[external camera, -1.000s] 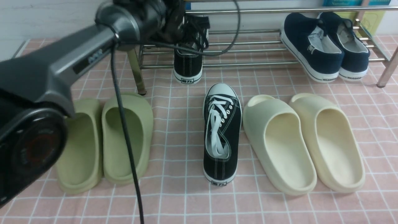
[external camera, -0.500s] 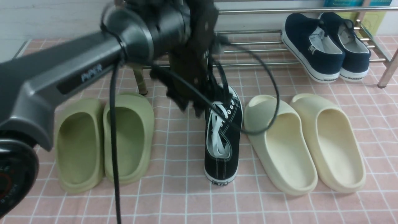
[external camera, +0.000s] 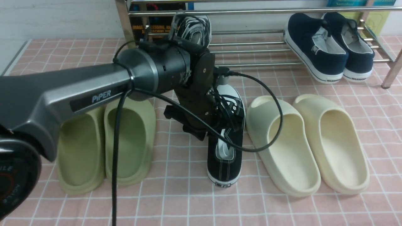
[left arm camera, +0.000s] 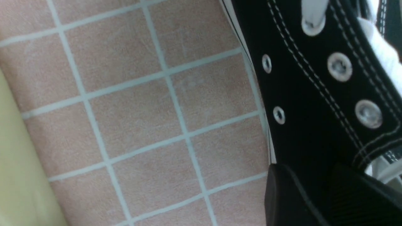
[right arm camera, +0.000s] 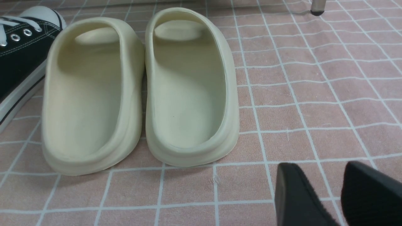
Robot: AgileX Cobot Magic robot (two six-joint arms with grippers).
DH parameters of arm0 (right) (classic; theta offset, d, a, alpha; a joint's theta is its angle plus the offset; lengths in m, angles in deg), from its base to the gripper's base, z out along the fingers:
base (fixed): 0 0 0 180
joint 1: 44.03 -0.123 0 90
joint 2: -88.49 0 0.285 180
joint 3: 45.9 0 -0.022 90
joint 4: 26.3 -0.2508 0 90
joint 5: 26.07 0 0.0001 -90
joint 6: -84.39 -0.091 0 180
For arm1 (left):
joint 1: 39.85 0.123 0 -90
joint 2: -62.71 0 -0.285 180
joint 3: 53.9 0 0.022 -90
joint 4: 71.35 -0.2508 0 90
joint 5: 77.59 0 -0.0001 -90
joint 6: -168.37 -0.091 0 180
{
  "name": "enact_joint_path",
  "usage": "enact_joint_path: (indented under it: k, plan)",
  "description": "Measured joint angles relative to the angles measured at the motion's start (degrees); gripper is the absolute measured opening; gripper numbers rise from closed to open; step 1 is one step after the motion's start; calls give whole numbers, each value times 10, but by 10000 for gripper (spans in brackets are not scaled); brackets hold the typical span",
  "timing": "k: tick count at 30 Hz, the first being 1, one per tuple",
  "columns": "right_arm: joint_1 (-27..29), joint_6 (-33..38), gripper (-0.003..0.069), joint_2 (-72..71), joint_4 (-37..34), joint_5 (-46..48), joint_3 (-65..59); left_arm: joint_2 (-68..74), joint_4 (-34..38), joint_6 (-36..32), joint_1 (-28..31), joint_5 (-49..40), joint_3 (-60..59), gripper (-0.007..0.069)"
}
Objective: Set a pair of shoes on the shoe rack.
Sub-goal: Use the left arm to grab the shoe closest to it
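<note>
One black sneaker [external camera: 194, 29] lies on the chrome shoe rack [external camera: 251, 44], partly behind my left arm. The other black sneaker [external camera: 223, 157] stands on the pink tiled floor in the middle; it also shows in the left wrist view [left arm camera: 307, 94] and the right wrist view [right arm camera: 19, 59]. My left gripper [external camera: 223, 124] is down on this sneaker's lace area. In the left wrist view the left gripper [left arm camera: 314, 191] is open, one finger outside the sneaker's side wall and one inside. My right gripper [right arm camera: 326, 191] is slightly open and empty over bare floor, beside the cream slides.
Navy slip-on shoes [external camera: 317, 50] sit on the rack's right end. Green slides [external camera: 128, 141] lie left of the floor sneaker, and their edge shows in the left wrist view [left arm camera: 19, 175]. Cream slides [external camera: 282, 144] lie to its right, also in the right wrist view [right arm camera: 188, 88]. A black cable [external camera: 273, 119] loops over them.
My left arm has swung back from the rack, leaving one sneaker there, and dropped down onto the sneaker on the floor. Both sneakers have stayed where they were.
</note>
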Motion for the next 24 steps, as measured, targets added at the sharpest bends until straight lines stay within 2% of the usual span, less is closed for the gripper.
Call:
enact_joint_path:
  k: [5, 11, 15, 18, 24]
  plan:
    - [0, 0, 240, 0, 0, 0, 0, -18, 20, -25, 0, -17, 0, 290]
    - [0, 0, 240, 0, 0, 0, 0, -31, 31, -41, 0, -27, 1, 404]
    - [0, 0, 240, 0, 0, 0, 0, -8, 31, -41, 0, -22, 3, 416]
    - [0, 0, 240, 0, 0, 1, 0, 18, 31, -41, 0, -3, 3, 386]
    - [0, 0, 240, 0, 0, 1, 0, 42, 19, -15, 1, 25, 3, 106]
